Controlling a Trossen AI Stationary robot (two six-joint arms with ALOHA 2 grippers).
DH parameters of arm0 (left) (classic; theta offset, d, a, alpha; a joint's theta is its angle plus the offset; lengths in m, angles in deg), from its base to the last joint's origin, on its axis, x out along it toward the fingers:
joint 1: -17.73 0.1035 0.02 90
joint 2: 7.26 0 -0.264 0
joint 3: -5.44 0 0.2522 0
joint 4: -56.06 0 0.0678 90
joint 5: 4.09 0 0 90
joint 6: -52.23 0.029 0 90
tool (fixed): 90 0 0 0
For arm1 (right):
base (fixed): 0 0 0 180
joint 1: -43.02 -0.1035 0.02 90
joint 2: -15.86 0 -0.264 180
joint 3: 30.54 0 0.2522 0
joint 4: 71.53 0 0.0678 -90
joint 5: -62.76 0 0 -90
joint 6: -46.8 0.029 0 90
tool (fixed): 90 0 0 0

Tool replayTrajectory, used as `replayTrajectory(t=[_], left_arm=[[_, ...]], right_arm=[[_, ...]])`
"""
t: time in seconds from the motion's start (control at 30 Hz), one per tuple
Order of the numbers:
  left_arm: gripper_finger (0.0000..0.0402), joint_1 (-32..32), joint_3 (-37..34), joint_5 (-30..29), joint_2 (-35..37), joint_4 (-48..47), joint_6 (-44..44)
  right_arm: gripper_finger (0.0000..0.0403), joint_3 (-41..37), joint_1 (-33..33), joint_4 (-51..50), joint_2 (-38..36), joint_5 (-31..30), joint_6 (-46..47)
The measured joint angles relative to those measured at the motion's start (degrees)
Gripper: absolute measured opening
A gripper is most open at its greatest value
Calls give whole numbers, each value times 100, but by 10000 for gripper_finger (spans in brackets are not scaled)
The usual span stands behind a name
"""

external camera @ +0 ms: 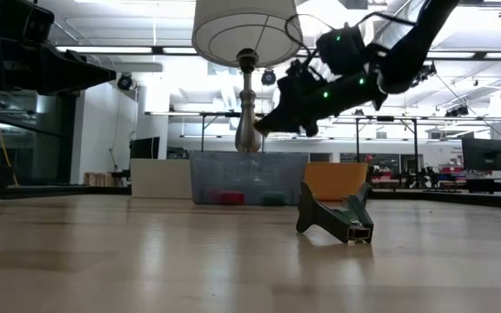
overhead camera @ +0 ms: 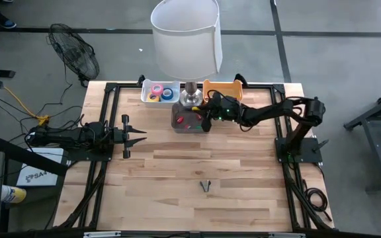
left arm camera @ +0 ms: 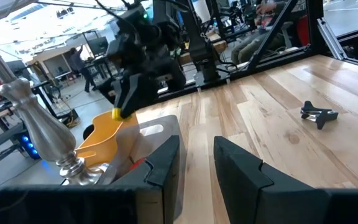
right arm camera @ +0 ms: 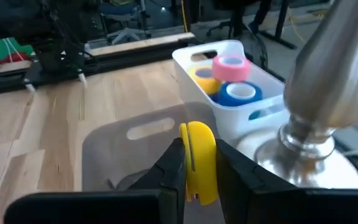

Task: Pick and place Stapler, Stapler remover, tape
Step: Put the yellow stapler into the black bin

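L end effector [overhead camera: 139, 137] hovers well above worktop [overhead camera: 177, 198] at its left edge, fingers slightly apart, holding nothing. White bin [overhead camera: 144, 94] at the back holds tape rolls [overhead camera: 159, 93]: yellow, pink, blue. Lamp [overhead camera: 186, 39] stands just right of it. Grey bin [overhead camera: 177, 119] sits in front of lamp base. R end effector [right arm camera: 194, 165] hangs above grey bin, clamped on yellow piece [right arm camera: 197, 160]. Orange bin [overhead camera: 221, 88] behind. Staple remover [overhead camera: 206, 186] lies alone on worktop, centre-front.
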Motion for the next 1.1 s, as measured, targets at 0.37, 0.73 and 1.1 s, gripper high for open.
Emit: replayTrajectory(t=[0.37,0.73,1.1], left_arm=[[96,0,0,0,0,0,0],[96,0,0,0,0,0,0],[96,0,0,0,0,0,0]], right_arm=[[54,0,92,103,363,156,535],[56,0,134,102,384,411,514],[92,0,129,100,384,432,227]])
